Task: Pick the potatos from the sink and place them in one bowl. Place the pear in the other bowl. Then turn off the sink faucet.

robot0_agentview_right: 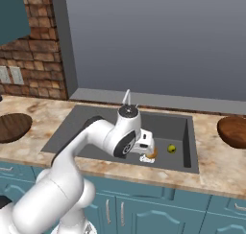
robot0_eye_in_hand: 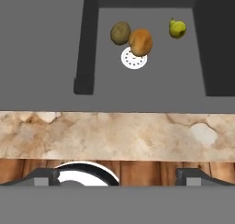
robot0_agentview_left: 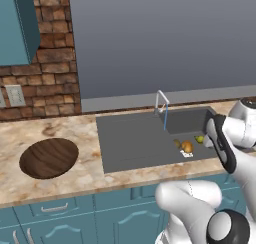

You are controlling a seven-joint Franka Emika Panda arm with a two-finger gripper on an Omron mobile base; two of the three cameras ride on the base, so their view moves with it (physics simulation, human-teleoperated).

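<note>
Item: gripper (robot0_eye_in_hand: pixel 117 179), jaws wide apart, empty, which I hold above the counter's front edge, in front of the sink (robot0_eye_in_hand: pixel 46 58). Contents of well: golden potato (robot0_eye_in_hand: pixel 141 42) touching olive potato (robot0_eye_in_hand: pixel 120 32) by the drain; pear (robot0_eye_in_hand: pixel 177 28) nearby. Risk: closing on one potato nudges its neighbour.

Matt grey sink (robot0_agentview_left: pixel 135 143), mottled stone counter (robot0_agentview_left: pixel 50 188)
</note>
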